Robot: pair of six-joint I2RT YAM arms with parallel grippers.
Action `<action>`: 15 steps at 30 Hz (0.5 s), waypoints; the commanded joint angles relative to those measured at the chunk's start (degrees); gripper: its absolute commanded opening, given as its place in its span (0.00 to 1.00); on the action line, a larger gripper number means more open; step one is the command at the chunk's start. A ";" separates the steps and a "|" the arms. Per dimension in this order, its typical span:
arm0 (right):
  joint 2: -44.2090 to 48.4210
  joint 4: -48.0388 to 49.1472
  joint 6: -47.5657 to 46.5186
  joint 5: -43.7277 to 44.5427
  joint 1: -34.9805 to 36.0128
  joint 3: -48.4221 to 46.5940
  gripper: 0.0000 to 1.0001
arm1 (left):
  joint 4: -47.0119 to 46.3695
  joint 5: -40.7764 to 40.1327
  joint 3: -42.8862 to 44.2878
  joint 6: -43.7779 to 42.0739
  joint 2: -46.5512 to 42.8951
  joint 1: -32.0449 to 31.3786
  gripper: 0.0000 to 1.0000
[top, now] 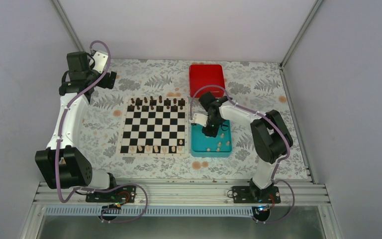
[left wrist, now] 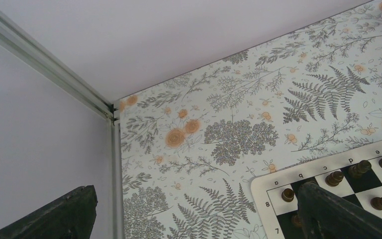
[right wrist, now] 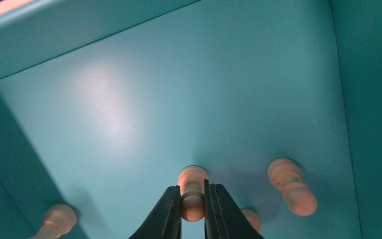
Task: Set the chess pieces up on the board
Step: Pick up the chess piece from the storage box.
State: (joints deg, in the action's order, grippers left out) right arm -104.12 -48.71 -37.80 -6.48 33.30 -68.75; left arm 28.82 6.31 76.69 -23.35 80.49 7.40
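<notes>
Teal tray (top: 197,145): sits just right of the board (top: 154,127) on a fern-print table covering (top: 258,87). It contains several loose cream chess pieces (top: 219,145), grouped toward its right and near side.

Right gripper (top: 210,132): lowered into the tray. In the wrist view its jaws are pinched nearly together on the stem of one upright cream piece (right wrist: 193,178), whose base is on or just above the tray floor (right wrist: 179,99); which, cannot be told. Three more pieces are in that view: one standing upright to the right (right wrist: 291,186), one at lower left (right wrist: 57,219), and one partly hidden behind the right finger (right wrist: 251,219).

Board: black-and-white chequered with a pale border. Dark chessmen (top: 151,102) fill its far rows. A few cream pieces (top: 155,148) stand along the near row.

Left gripper (top: 110,79): held above the table's far left corner, well apart from the tray. Its jaws are spread wide and nothing is between its fingers (left wrist: 54,214). The board's corner (left wrist: 266,186) is under its right finger.

Red box (top: 206,77): open, beyond the tray.
</notes>
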 commanded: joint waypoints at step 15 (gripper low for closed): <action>-0.85 -13.58 0.62 2.78 9.85 -23.32 0.07 | -0.63 1.50 0.34 -0.29 -1.14 0.42 1.00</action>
State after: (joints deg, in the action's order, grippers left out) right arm -103.70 -58.65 -37.43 -4.19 39.81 -86.37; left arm 28.80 6.68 76.69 -23.38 80.49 7.40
